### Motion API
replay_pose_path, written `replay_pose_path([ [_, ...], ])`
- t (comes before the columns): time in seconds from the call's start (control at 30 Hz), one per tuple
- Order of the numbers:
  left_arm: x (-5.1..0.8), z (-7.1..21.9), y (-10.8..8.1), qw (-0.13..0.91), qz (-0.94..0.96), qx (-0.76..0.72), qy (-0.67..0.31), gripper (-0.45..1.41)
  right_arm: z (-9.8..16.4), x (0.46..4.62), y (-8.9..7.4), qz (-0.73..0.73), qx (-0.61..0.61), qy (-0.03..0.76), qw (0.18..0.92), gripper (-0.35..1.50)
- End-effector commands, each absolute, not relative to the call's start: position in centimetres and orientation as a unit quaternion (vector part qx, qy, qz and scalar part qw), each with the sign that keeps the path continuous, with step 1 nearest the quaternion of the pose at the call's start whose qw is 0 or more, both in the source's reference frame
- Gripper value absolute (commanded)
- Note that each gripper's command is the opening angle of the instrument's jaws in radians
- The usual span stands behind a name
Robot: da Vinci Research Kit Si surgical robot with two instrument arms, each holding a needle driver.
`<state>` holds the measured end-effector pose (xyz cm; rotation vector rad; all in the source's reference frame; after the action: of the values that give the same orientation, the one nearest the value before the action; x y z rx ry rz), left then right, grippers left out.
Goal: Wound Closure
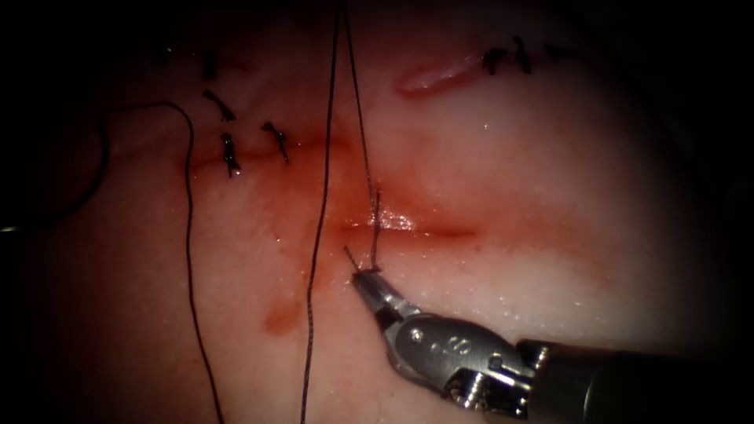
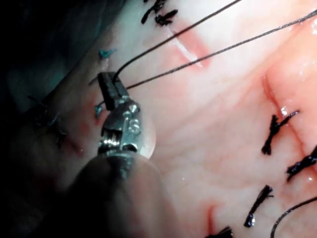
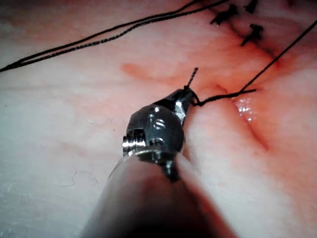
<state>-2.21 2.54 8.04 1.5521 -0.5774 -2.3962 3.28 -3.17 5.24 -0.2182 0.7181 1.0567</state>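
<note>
1. The right pincer (image 1: 363, 274) comes in from the lower right of the endoscope view and sits just below the cut (image 1: 408, 230) in the tissue (image 1: 550, 180), its tips pressed together on the thread (image 1: 373, 224).
2. From the tips a short piece of thread runs up across the cut, and a short loose end (image 1: 348, 253) sticks out just to the left of the tips.
3. In the right wrist view the same pincer (image 3: 187, 97) pinches the thread (image 3: 223, 96) at a small knot-like bunch. One strand leads from there to the wet cut (image 3: 245, 111) just beside it, and a stub (image 3: 193, 74) pokes up from the tips.
4. Two long strands (image 1: 322, 196) run from the top of the endoscope view down, one to the cut itself; the other goes past the cut on its left side and on to the bottom edge, well to the left of the pincer.
5. Another strand (image 1: 188, 235) curves over the tissue far to the left.
6. Older dark stitches (image 1: 229, 153) sit up and to the left of the cut, and more (image 1: 506, 57) at the upper right.
7. In the left wrist view the left pincer (image 2: 110, 89) is closed on a strand of thread (image 2: 198, 57) that stretches away across the tissue (image 2: 208, 148).
8. I cannot make out the needle.
</note>
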Motion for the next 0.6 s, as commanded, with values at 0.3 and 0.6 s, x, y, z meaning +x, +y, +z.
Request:
replay_pose_path([
  [0.3,-2.08,8.31,2.86,0.099,-0.815,0.526,-0.221,-0.45,5.17,3.41,-3.19,0.480,-0.104,0.340,0.802,-0.35],
  [0.6,-2.06,8.40,2.94,0.092,-0.823,0.501,-0.251,-0.45,5.21,3.34,-3.12,0.473,-0.110,0.346,0.803,-0.35],
])
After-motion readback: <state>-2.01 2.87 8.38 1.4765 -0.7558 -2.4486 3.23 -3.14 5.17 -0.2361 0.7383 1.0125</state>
